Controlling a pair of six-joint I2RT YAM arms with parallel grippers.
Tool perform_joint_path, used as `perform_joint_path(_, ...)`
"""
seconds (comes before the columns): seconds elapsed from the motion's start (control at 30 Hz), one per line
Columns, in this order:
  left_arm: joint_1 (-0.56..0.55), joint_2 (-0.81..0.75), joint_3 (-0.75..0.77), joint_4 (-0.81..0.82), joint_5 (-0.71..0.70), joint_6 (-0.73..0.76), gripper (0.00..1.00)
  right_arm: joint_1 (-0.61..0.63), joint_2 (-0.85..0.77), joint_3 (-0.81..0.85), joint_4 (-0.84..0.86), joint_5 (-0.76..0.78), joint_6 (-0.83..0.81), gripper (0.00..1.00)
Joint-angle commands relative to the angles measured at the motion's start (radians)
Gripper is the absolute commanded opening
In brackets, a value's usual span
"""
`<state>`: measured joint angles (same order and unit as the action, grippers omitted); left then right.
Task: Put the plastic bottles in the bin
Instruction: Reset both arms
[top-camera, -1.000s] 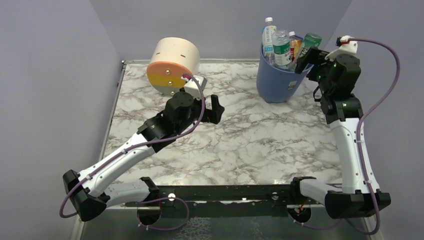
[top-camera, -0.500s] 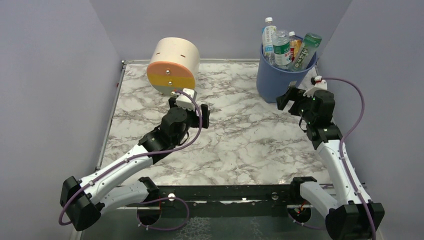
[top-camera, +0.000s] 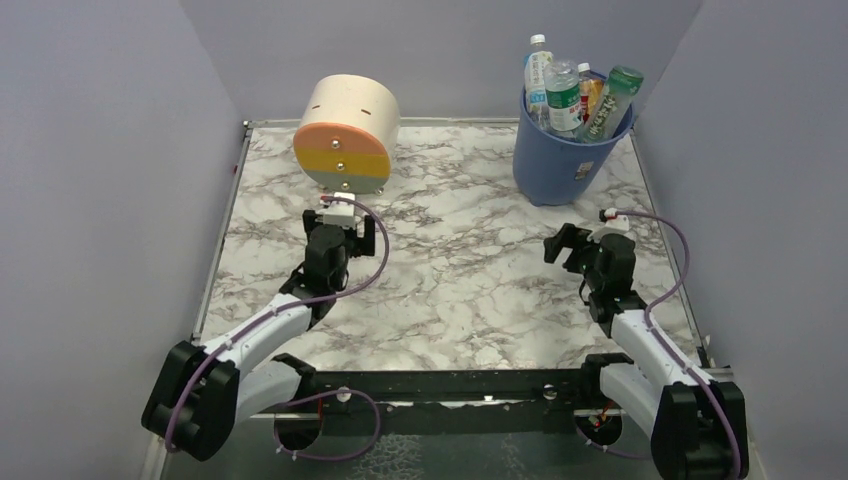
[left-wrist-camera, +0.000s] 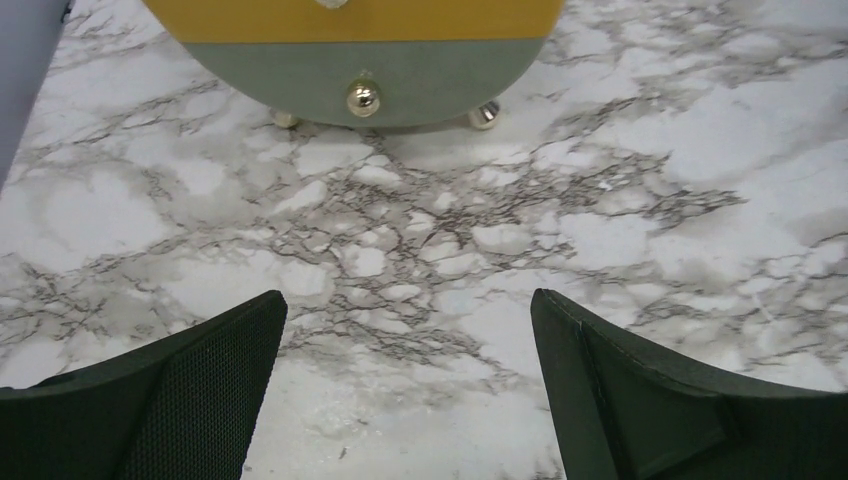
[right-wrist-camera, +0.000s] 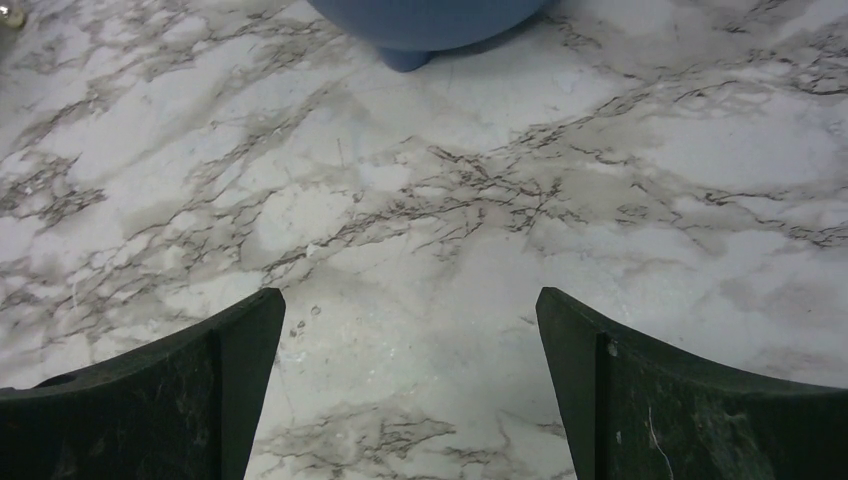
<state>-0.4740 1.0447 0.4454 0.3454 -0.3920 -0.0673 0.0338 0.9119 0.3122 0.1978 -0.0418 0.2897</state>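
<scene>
Starting up close: both arms are stretched out over the marble from their bases at the front edge of the bench (top-camera: 470, 290). The left tool (left-wrist-camera: 402, 315) is spread wide with only marble between its fingers. The right tool (right-wrist-camera: 410, 300) is the same, jaws wide apart and nothing pinched. Each one hovers a bit above the surface and is well apart from anything it could grab. To me that looks like a pose in mid-move rather than a parked one.

A bit further out, the left wrist view looks straight at the cream, orange and yellow cylinder (top-camera: 345, 130). It lies on its side with its flat face and little brass knobs towards the arm. It isn't part of the job, so I'd guess it's only there as a distraction.

At the far right corner is the blue bin (top-camera: 560, 170), and the right wrist camera catches just its bottom edge. The plastic bottles (top-camera: 565, 95) are all in it, standing or leaning with their tops poking over the rim. One with a green cap is propped on the right side, probably because the bin is packed. I can't tell how many are buried lower down, since the wall hides them. No loose bottle shows on the marble, so I'd call this job pretty much done.
</scene>
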Motion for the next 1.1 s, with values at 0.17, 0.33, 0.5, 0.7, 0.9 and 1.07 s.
perform_joint_path(0.17, 0.196, 0.122, -0.132, 0.307, 0.094, 0.121, 0.99, 0.005, 0.152, -0.053, 0.423, 0.197, -0.078, 1.00)
perform_joint_path(0.33, 0.267, 0.220, -0.144, 0.399, 0.145, 0.122, 0.99, 0.005, 0.288, -0.035, 0.555, 0.246, -0.096, 1.00)
perform_joint_path(0.5, 0.310, 0.350, -0.161, 0.555, 0.151, 0.129, 0.99, 0.005, 0.402, -0.052, 0.720, 0.288, -0.125, 0.99)
perform_joint_path(0.7, 0.370, 0.434, -0.117, 0.613, 0.210, 0.131, 0.99, 0.005, 0.539, -0.069, 0.909, 0.254, -0.132, 0.99)
perform_joint_path(0.9, 0.395, 0.540, -0.153, 0.838, 0.239, 0.125, 0.99, 0.007, 0.589, -0.006, 0.832, 0.191, -0.160, 1.00)
perform_joint_path(1.07, 0.394, 0.552, -0.147, 0.826, 0.265, 0.138, 0.99, 0.043, 0.646, -0.098, 1.089, 0.079, -0.248, 1.00)
